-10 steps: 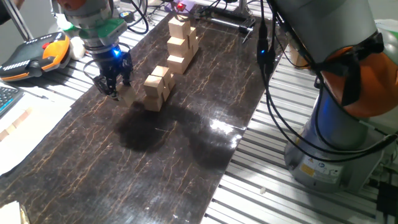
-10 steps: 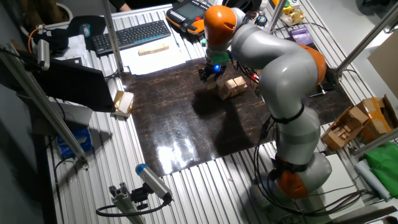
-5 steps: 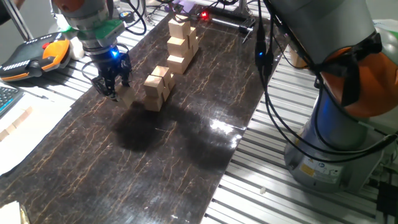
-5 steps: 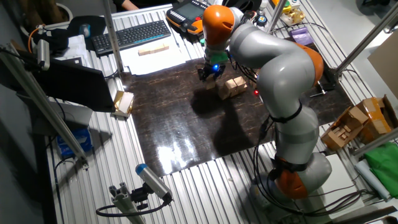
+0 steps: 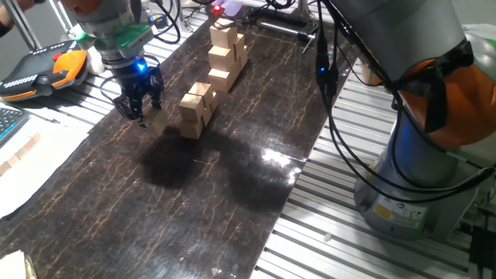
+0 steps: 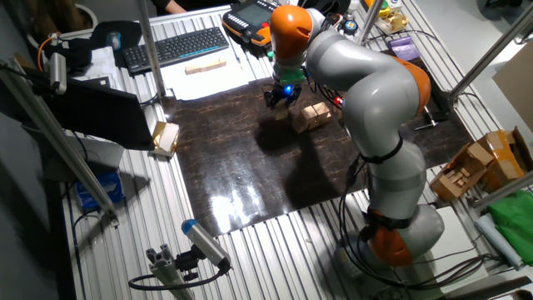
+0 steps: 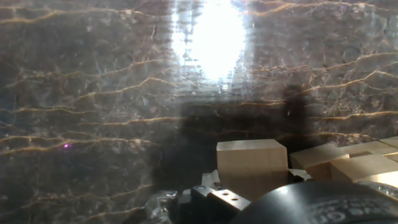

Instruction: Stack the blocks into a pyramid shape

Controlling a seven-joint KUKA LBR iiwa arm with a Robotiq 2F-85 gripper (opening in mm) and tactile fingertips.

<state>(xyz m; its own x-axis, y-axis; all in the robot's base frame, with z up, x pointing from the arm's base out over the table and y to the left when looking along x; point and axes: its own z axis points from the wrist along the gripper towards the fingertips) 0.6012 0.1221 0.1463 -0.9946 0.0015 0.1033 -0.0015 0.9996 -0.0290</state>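
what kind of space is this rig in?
Looks like a robotics lab bench: the arm's base stands on a slotted aluminium table with a dark mat, beside a keyboard, a teach pendant and loose cables.

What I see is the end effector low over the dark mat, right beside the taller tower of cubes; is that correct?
Not quite. The end effector is low over the dark mat, but it is beside the lower pile of blocks, not the taller tower, which stands farther along the mat. The fixed view looking along the mat shows both.
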